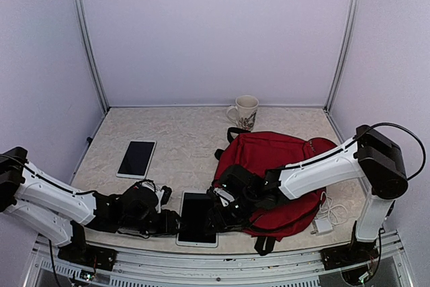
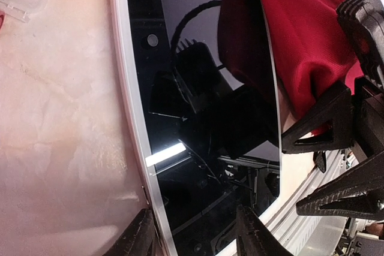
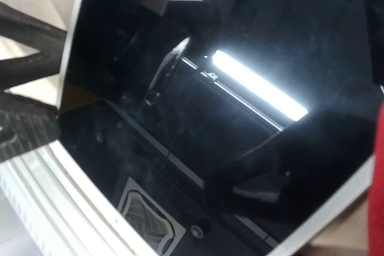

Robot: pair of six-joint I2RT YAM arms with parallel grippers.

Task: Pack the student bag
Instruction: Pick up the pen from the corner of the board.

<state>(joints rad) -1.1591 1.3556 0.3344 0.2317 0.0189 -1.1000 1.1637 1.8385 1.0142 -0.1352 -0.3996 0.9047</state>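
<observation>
Left fingers (image 2: 139, 239) and right fingers (image 2: 321, 127), both spread apart, sit at opposite edges of the tablet (image 2: 198, 118) lying on the table (image 2: 60, 118) beside the student bag (image 2: 300, 34).

Soft, even overhead light; top view sharp, faint shadows.
Wrist views: bright strip glare on glossy tablet (image 3: 258, 85), edges bent by lens, near fingers (image 2: 141, 238) blurred, worktop (image 2: 54, 118) washed out.

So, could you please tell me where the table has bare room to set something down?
The widest bare patch of table lies between the far tablet, the mug and the student bag. The far left corner is free. The near edge is crowded: the left gripper and right gripper flank the near tablet, with the charger beside the bag.
</observation>
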